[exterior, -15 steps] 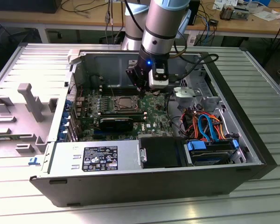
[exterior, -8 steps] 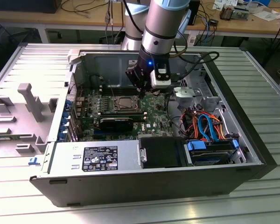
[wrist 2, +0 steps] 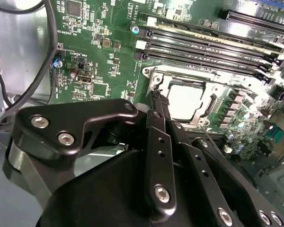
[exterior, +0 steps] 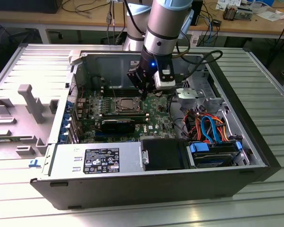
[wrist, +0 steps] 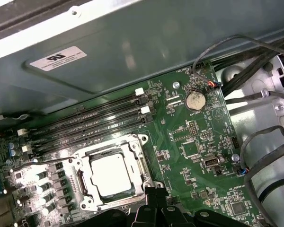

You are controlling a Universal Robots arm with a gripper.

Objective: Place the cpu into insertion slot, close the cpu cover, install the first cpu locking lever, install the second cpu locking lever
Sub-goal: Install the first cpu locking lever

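The cpu (wrist: pixel 111 174) lies flat in the insertion slot (exterior: pixel 127 105) on the green motherboard, its pale metal top showing. The silver cpu cover (wrist: pixel 138 163) lies down around it as a frame. The cpu (wrist 2: pixel 184 101) and cover (wrist 2: pixel 180 75) also show in the second wrist view. A thin lever rod (wrist: pixel 42 162) runs out from one side of the socket. My gripper (exterior: pixel 144 96) hangs just over the socket's edge on the exterior view's right. Its black fingers (wrist 2: pixel 157 118) are shut together with nothing between them, their tips (wrist: pixel 154 193) close by the cover's rim.
Long black memory slots (wrist: pixel 90 120) run beside the socket. The open grey computer case (exterior: pixel 255 142) walls the board in. Coloured cables (exterior: pixel 206 125) and a drive bay (exterior: pixel 213 151) sit at the exterior view's right, a power supply (exterior: pixel 97 161) in front, and a coin battery (wrist: pixel 195 100) lies on the board.
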